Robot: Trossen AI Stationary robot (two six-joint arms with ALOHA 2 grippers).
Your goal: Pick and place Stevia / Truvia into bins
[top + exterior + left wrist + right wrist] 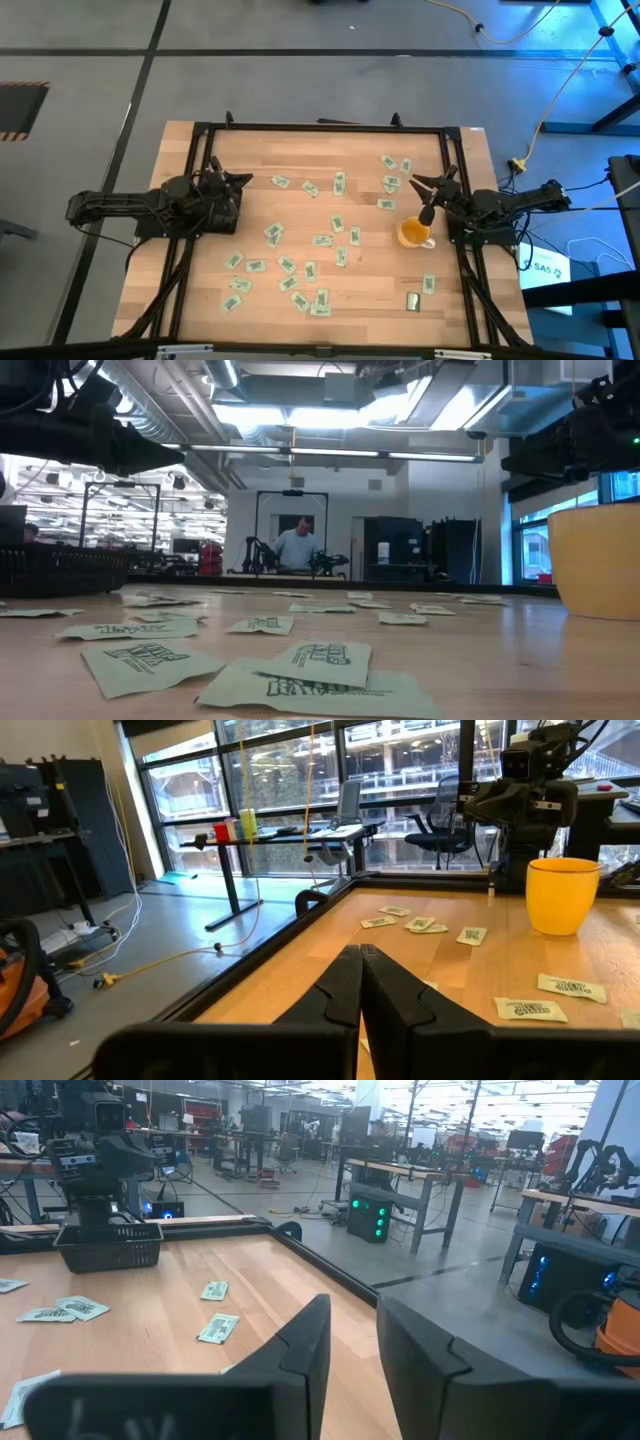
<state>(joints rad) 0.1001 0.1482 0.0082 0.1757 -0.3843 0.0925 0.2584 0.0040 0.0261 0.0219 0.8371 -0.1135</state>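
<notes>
Sachets [289, 266] scattered across counter [360, 300]; left tool [243, 180] closed empty, right tool [417, 182] parted, holding nothing.

The pale wooden table top [300, 150] shows fine grain with a soft sheen. The small green and white paper sachets [135, 660] look matt and slightly creased. The yellow cup [563, 895] appears smooth. The black mesh basket [110, 1245] looks matt.

Two dark jointed arms, black tapered fingers [345, 990]
</notes>
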